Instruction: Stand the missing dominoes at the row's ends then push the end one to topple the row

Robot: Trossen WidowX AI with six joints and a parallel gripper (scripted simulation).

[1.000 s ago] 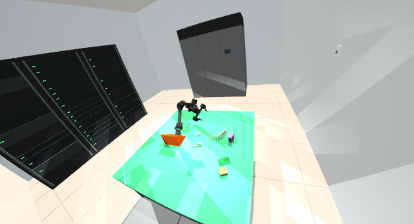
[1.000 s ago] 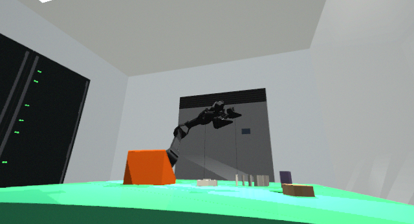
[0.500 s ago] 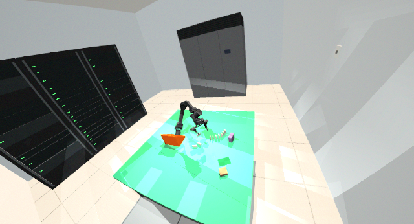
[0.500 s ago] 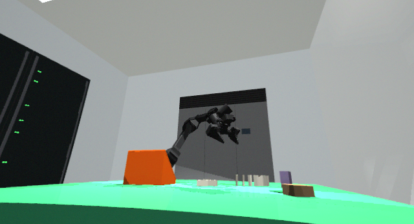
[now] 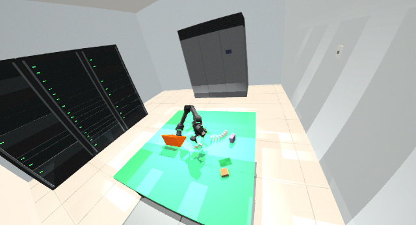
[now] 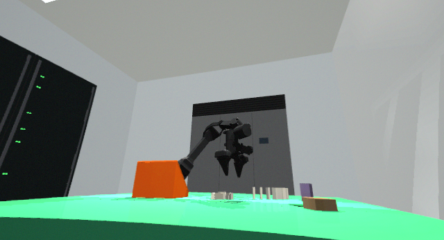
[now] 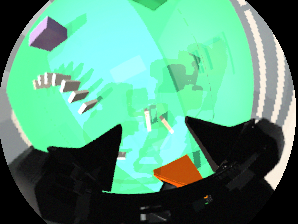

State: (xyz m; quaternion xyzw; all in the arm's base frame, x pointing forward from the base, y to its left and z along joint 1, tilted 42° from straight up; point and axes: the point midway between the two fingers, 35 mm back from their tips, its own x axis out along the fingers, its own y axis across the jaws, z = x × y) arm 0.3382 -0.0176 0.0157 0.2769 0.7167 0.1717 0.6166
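Note:
A curved row of several white dominoes [image 5: 220,136] [image 6: 279,193] [image 7: 70,86] stands upright. Two loose dominoes lie near each other, apart from the row: one [image 5: 195,146] [image 7: 147,120] and another [image 5: 199,145] [image 7: 167,125]. A third loose domino [image 7: 121,155] shows partly past the left finger in the wrist view. In the exterior view the loose ones overlap in a low cluster. My gripper [image 6: 233,175] [image 7: 154,123] is open and empty, pointing down above the loose dominoes, with the row off to one side. How high it hangs is hard to judge.
A purple block [image 5: 232,138] [image 6: 306,190] [image 7: 48,34] stands just beyond the far end of the row. An orange-brown block [image 5: 224,172] [image 6: 320,204] lies nearer the front, beside a darker green patch [image 5: 225,161]. An orange wedge [image 5: 173,140] [image 6: 157,179] [image 7: 180,170] stands by the arm's base.

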